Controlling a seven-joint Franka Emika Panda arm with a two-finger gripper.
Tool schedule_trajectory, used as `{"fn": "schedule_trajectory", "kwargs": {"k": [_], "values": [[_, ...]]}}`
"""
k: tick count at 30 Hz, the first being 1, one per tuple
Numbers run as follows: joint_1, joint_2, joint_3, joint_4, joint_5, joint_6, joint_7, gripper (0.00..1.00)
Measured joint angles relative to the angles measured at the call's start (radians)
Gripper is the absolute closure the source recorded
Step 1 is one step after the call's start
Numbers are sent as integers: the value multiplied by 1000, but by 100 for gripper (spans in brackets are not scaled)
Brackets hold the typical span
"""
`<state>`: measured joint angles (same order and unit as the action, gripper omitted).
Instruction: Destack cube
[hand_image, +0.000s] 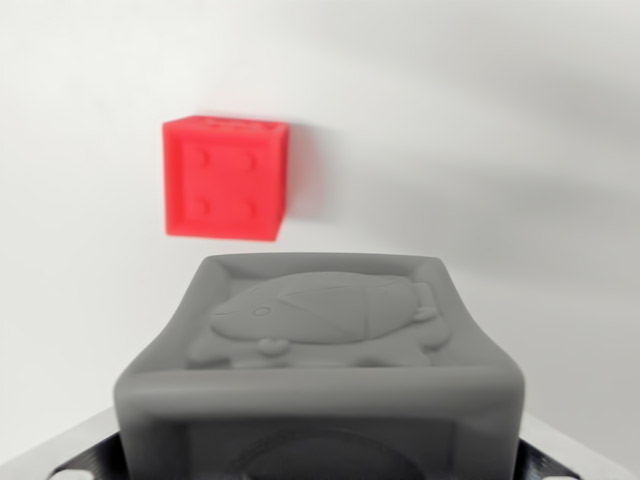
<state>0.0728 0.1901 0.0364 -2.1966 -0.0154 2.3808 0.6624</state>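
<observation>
a: where's the grey cube (325, 370)?
b: near, right under the wrist, raised animal relief on its top face. gripper metal shows only at the bottom corners, so i can't tell if the fingers clamp it.
a: step?
b: probably carrying it off; next needs a clear spot, well apart from the red cube (226, 178) far-left.
a: surface?
b: plain white table (520, 150).

You see a grey cube (325, 365) with a raised animal relief on its upper face filling the lower wrist view, and a smaller-looking red cube (226, 178) with four studs apart beyond it, toward the wrist view's left.
</observation>
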Motion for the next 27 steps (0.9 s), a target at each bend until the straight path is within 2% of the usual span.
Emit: {"fn": "schedule_trajectory", "kwargs": {"k": [27], "values": [[-76,-3,-18,-28,5,27,-153,100]]}}
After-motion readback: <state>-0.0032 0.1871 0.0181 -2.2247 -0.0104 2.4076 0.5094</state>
